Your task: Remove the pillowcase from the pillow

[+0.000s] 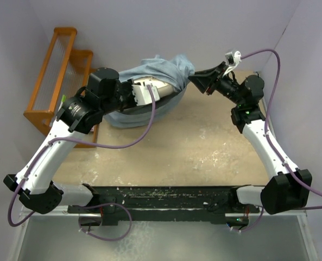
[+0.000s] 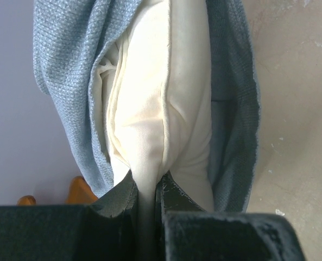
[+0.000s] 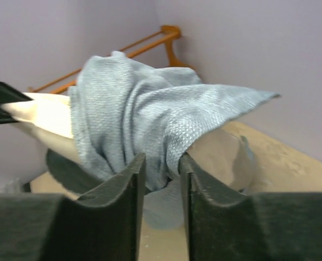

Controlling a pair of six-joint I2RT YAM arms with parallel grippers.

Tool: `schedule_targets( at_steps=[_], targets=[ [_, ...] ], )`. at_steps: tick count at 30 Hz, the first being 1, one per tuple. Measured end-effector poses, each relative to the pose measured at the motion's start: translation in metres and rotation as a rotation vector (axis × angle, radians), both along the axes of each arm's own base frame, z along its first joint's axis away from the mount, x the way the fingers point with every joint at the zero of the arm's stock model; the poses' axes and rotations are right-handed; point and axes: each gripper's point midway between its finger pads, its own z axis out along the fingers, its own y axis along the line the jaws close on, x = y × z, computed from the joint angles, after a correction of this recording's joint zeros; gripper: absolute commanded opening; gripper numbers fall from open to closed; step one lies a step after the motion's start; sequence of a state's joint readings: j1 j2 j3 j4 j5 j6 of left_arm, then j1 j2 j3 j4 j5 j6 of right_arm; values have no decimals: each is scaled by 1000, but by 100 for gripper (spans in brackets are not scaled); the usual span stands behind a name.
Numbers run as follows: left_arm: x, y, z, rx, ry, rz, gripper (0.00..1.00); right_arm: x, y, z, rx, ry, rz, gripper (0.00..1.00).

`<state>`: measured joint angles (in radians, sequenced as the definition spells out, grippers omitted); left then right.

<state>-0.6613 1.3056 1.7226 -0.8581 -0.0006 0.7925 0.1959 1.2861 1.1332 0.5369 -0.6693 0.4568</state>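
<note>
At twelve o'clock on the table [image 1: 193,147], my left gripper [image 2: 149,187] pinches the pillow [image 2: 166,109] by its seam, and my right gripper [image 3: 161,163] is closing on a fold of the pillowcase [image 3: 128,103]. Pulling toward three o'clock, I risk that thin seam slipping free and the pillow dragging along inside.

Top view from above, wrist views close, all sharing pillowcase [image 1: 163,68]

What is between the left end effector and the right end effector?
The cream pillow, partly inside the blue-grey pillowcase, fills the stretch; the top view shows it.
</note>
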Motion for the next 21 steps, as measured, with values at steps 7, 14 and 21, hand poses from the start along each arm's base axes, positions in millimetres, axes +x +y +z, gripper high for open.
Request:
schedule_targets(
  at_steps=[7,14,21],
  targets=[
    [-1,-1,-1,-1,5,-7,0,-11,7,7,20,-9,72,24],
    [-6,-1,0,-12,22,-12,0,9,3,13,35,14,8,0],
    [-11,0,13,-40,21,-15,0,44,-25,7,60,86,-197,0]
  ],
)
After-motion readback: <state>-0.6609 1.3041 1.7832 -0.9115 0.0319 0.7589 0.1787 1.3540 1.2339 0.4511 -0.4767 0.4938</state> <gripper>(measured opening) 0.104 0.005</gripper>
